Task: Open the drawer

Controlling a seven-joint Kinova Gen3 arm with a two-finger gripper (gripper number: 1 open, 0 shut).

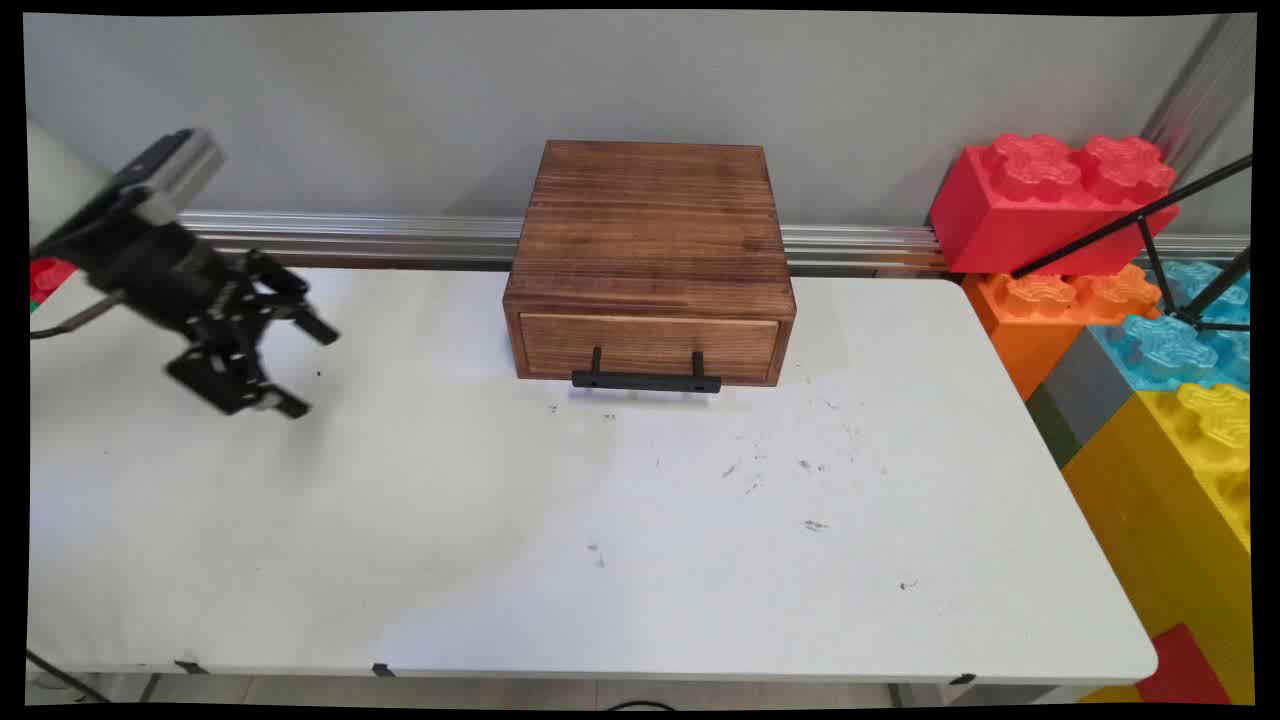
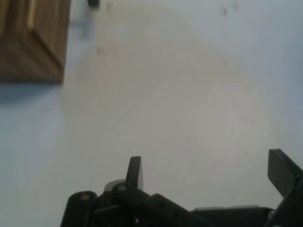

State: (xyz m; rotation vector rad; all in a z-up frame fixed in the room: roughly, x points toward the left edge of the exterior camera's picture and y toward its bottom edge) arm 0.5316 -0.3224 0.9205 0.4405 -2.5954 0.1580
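A brown wooden box [image 1: 650, 255] with one shut drawer and a black bar handle [image 1: 646, 380] stands at the table's far middle. My black gripper [image 1: 312, 367] hovers over the left part of the white table [image 1: 620, 540], well left of the box. It is open and holds nothing. In the hand view the gripper [image 2: 208, 170] shows two spread fingers [image 2: 135, 171] over bare table top, with a corner of the box [image 2: 31, 40] at the upper left and one end of the handle [image 2: 93, 3] at the top edge.
Large toy bricks are stacked off the table's right end: a red one [image 1: 1050, 205] on an orange one [image 1: 1050, 310], with blue [image 1: 1170, 340] and yellow [image 1: 1190, 470] ones nearer. Black tripod legs [image 1: 1150, 230] cross them. A metal rail [image 1: 350, 235] runs along the wall.
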